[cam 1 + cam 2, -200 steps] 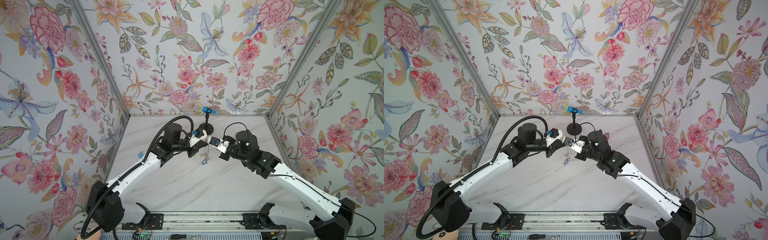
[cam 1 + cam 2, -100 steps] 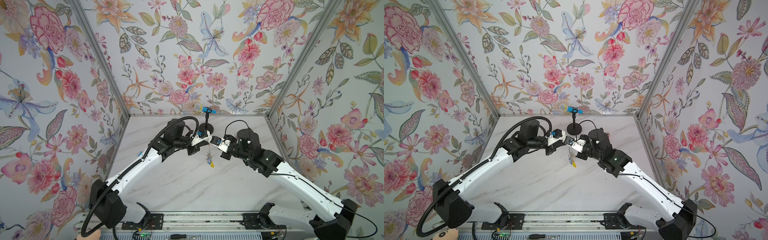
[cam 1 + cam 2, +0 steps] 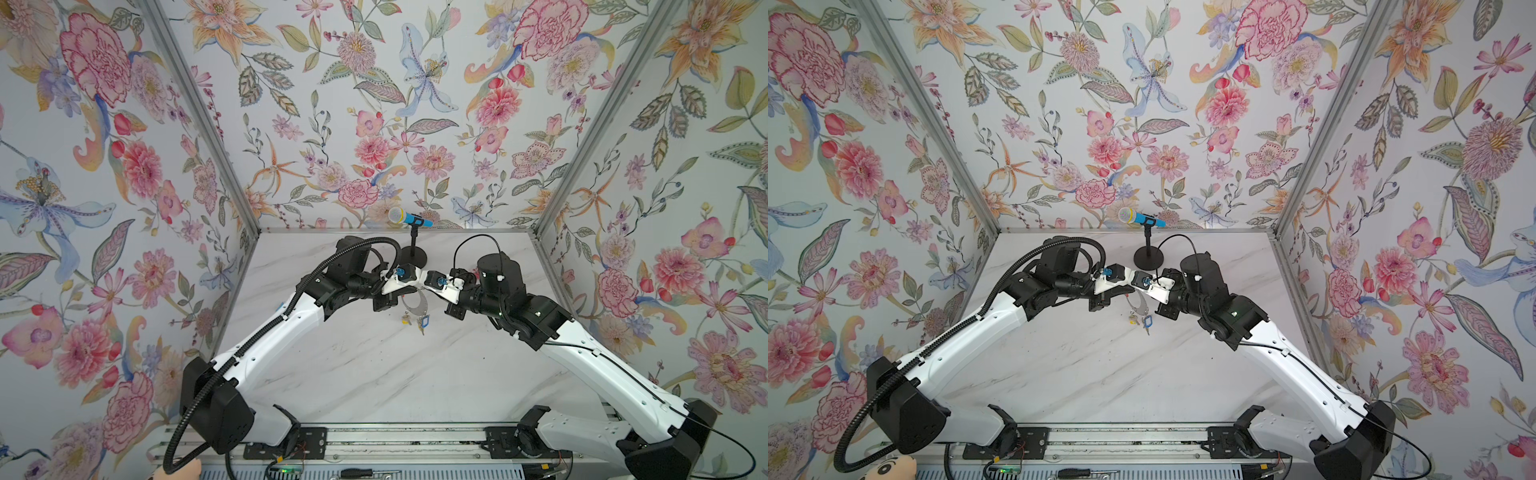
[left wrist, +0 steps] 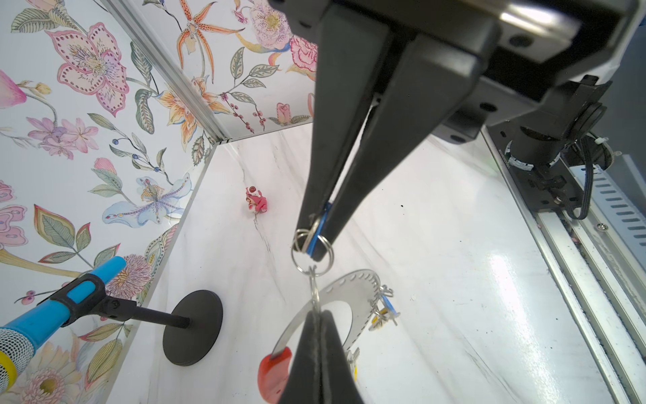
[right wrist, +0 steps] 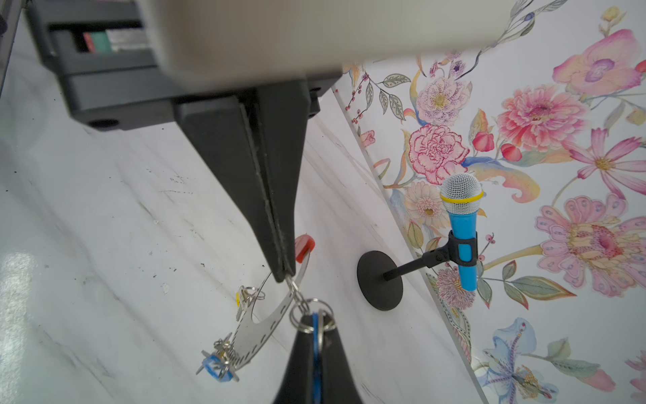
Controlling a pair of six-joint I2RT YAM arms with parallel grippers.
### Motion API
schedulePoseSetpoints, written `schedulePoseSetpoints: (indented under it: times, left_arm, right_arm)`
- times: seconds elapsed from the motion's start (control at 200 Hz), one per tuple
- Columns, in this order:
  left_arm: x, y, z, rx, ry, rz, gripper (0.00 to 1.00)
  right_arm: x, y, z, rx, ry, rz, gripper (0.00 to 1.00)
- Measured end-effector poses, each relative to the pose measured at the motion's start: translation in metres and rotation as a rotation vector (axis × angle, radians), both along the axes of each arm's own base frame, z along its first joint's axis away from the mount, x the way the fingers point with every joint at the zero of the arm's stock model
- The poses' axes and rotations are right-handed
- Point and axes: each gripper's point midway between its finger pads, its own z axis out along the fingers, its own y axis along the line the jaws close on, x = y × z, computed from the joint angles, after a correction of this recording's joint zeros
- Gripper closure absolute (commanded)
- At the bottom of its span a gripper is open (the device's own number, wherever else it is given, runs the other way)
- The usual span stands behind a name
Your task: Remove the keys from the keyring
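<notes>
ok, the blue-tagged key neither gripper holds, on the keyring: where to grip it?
Likely the blue tag: pinch its flat faces from the side away from the keyring, where it hangs free. Its wire ring sits tight against the keyring, leaving no room there.

Floral wallpaper walls [image 3: 374, 104] on three sides, joined by grey metal posts [image 3: 199, 116]; glossy white marble-veined floor [image 3: 374, 374] catching glare; metal rail [image 3: 395, 435] along the front

White marble tabletop [image 3: 374, 374] with microphone stand [image 3: 417, 257] and pink figure [image 4: 257, 203]
</notes>
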Motion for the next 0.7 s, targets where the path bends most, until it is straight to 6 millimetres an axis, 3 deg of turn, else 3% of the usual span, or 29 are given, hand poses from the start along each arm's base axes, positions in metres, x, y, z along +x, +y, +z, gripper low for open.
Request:
schedulePoseSetpoints:
  times: [0.701]
  left_arm:
    - [-0.005, 0.006, 0.014, 0.076, -0.135, -0.065, 1.00]
  right_arm:
    - [0.005, -0.003, 0.000, 0.100, 0.120, 0.088, 1.00]
